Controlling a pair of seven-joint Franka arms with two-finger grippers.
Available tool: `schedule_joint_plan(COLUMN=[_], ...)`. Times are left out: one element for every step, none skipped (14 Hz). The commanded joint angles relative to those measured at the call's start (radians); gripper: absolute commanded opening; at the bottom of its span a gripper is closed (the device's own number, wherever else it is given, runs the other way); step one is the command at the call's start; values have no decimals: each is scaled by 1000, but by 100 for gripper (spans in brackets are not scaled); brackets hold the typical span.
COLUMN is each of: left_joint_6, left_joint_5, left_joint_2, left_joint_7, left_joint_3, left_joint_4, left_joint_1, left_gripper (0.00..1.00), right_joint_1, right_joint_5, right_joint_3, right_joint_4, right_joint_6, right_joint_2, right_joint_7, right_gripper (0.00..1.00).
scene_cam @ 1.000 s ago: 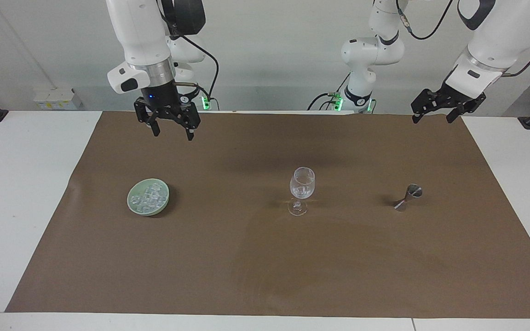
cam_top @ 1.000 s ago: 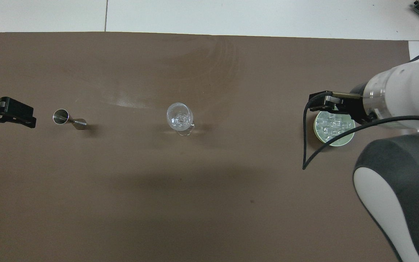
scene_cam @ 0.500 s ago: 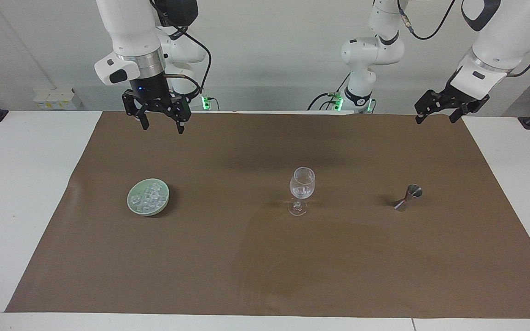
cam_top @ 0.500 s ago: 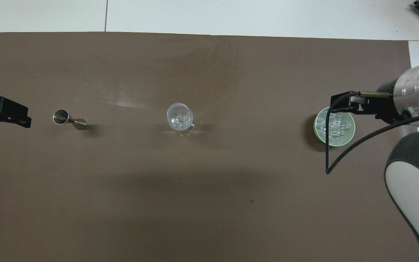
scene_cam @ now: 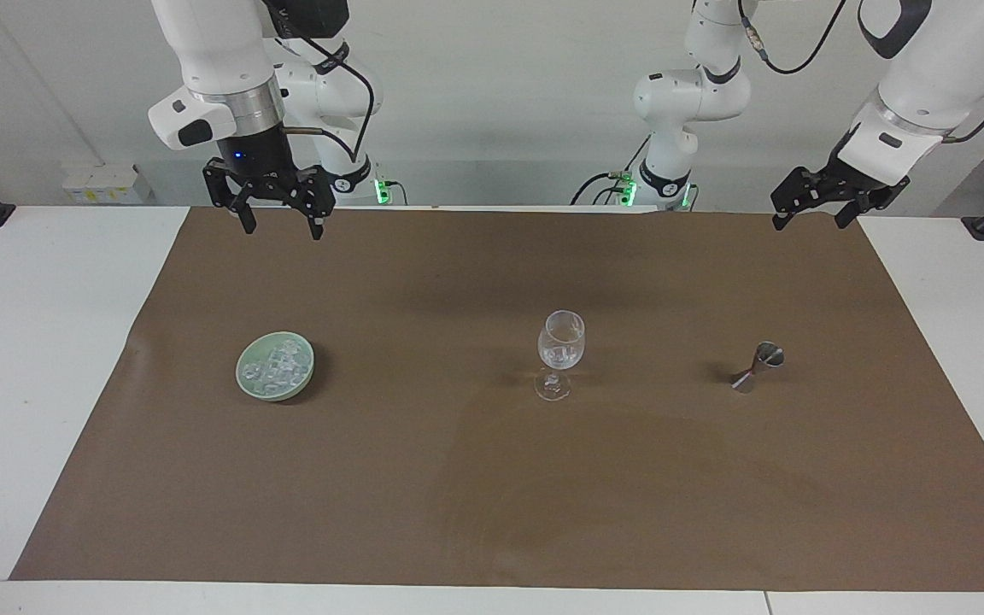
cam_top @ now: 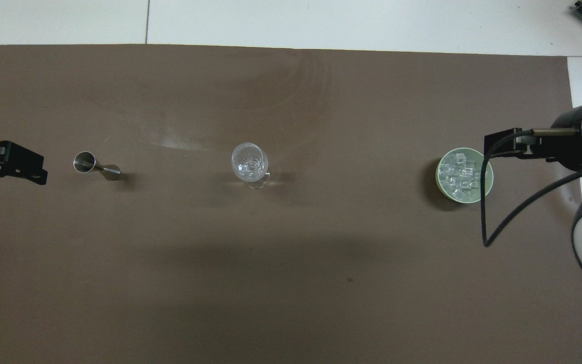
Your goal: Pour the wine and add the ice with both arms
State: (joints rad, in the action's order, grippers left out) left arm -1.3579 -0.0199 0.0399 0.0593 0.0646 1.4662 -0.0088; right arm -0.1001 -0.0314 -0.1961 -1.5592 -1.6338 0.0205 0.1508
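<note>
Brown paper [scene_cam: 492,478] is seen under two raised grippers, both spread wide and empty: the right gripper [scene_cam: 282,226] held high above the mat's edge by the robots, the ice [scene_cam: 275,366] heaped in a green bowl [scene_cam: 246,386] well below it; the left gripper [scene_cam: 808,217] hung high, apart from jigger [scene_cam: 758,366] and wine glass [scene_cam: 560,350]

Overhead: left gripper [cam_top: 10,163] cut off at frame edge. Black cable [cam_top: 484,202] crosses bowl [cam_top: 442,182], hiding some ice [cam_top: 456,174].
</note>
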Motion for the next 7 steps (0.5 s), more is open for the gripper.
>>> schedule_joint_plan(left_joint_6=[-41,-40,-40,-38,-38,-38,-36], left_joint_5=[20,18,18,18,18,18,18], left_joint_2=[-74,-74,-74,-74,-74,-75,-74], left_joint_7=[-3,-1,-1,-1,-1,-1,-1], left_joint_3=[-3,-2,-2,-2,-2,-3,-3], left_joint_4=[111,111,109,109,109,109,109], left_joint_1=[-10,-10,-7,-2,1,3,3], left_gripper=[100,100,100,100,100,100,100], right_joint_1=[-9,-9,-9,3,3,9,44], right_joint_5=[1,4,8,8,11,11,13], right_joint_3=[67,84,87,90,92,101,133], right_joint_4=[18,18,18,19,19,19,19], right_joint_6=[37,40,41,46,67,74,72], right_joint_2=[-2,-2,-2,-2,1,1,1], right_joint_7=[-108,-111,-112,-112,-112,-112,-111], right_gripper=[100,100,100,100,100,100,100])
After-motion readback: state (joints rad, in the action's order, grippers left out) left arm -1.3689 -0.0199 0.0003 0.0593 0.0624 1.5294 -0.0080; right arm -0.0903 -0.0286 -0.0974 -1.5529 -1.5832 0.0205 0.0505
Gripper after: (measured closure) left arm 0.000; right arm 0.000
